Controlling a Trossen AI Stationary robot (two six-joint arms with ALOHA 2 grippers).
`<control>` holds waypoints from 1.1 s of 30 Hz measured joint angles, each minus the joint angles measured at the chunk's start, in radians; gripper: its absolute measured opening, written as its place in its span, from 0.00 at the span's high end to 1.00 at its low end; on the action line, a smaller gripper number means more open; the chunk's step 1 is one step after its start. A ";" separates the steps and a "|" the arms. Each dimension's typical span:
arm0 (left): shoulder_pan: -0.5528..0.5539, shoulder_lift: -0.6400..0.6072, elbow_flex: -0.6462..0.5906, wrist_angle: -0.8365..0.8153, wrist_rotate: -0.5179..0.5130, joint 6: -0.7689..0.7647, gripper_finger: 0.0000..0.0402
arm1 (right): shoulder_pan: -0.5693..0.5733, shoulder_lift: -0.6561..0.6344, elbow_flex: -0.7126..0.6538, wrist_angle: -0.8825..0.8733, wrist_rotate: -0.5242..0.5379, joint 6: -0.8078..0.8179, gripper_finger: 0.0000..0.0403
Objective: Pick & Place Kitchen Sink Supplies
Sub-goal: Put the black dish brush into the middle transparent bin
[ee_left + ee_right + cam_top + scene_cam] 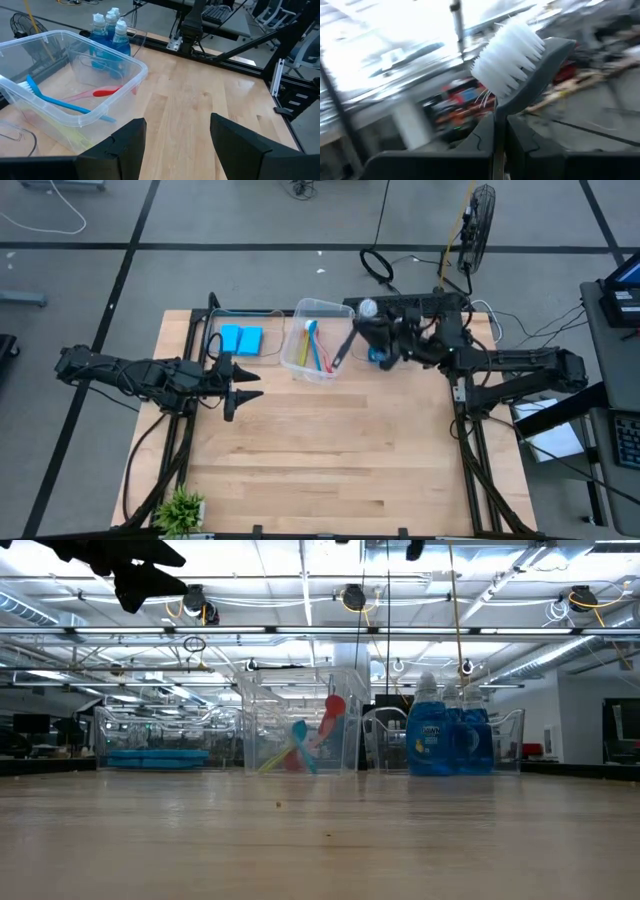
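Two end effectors are working: the right end effector [500, 135] is gripping a grey brush [520, 55] beside the clear bin [318, 340], while the left end effector [175, 145] is hovering wide above the worktop [330, 450].

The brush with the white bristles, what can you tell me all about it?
The brush has a dark grey handle and a curved grey head with a thick tuft of white bristles, plastic by the look of it. The right hand pinches its thin handle between both fingers and holds it in the air. From above, the handle slants down toward the clear bin of coloured brushes.
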 joint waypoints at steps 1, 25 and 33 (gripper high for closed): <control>0.000 0.000 0.000 0.000 -0.001 -0.001 0.44 | -0.007 0.000 0.000 -0.012 0.036 0.012 0.98; 0.000 0.000 0.000 0.000 -0.004 -0.031 0.44 | -0.082 0.254 0.374 -0.541 0.464 0.022 0.96; 0.000 0.000 0.000 0.000 -0.004 -0.034 0.44 | -0.130 0.373 0.381 -0.562 0.425 0.118 0.96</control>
